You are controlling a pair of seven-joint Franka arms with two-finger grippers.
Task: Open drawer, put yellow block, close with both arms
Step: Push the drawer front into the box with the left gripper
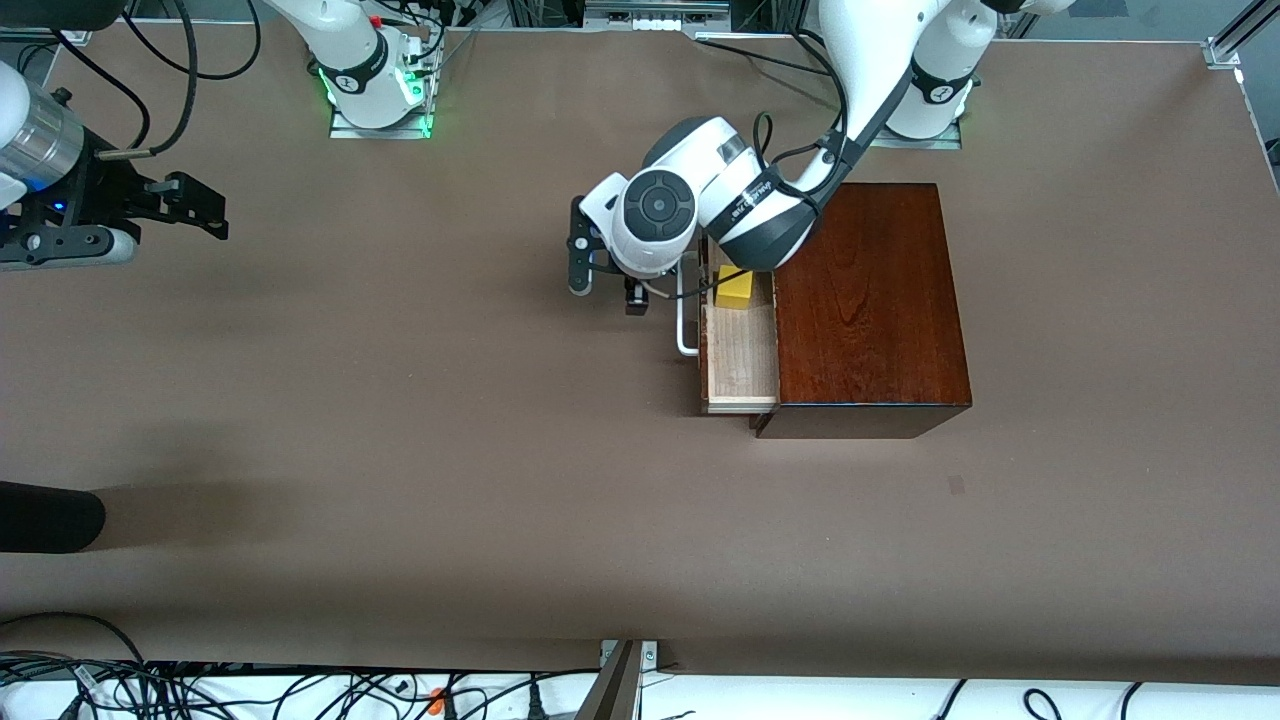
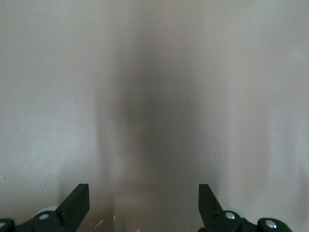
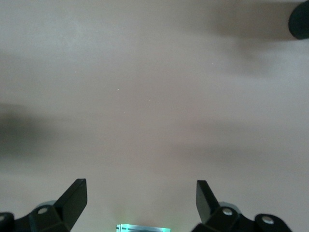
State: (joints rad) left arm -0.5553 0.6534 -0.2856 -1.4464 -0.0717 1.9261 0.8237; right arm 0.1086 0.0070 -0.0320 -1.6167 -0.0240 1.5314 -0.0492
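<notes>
The dark-brown wooden box [image 1: 870, 310] stands toward the left arm's end of the table. Its drawer [image 1: 742, 360] is pulled partway out, with the pale tray showing and the white handle [image 1: 686, 330] in front. The yellow block [image 1: 737, 288] lies in the tray, partly under the left arm's wrist. My left gripper [image 1: 606, 290] [image 2: 143, 205] hangs open just in front of the handle, with only bare table between its fingers. My right gripper [image 1: 200, 208] [image 3: 140, 200] waits open and empty over the table at the right arm's end.
A black rounded object [image 1: 50, 520] [image 3: 300, 19] juts in over the table at the right arm's end, nearer the front camera. Cables [image 1: 200, 690] lie along the nearest edge. The right arm's green-lit base [image 1: 378, 100] [image 3: 142, 227] stands at the edge farthest from the front camera.
</notes>
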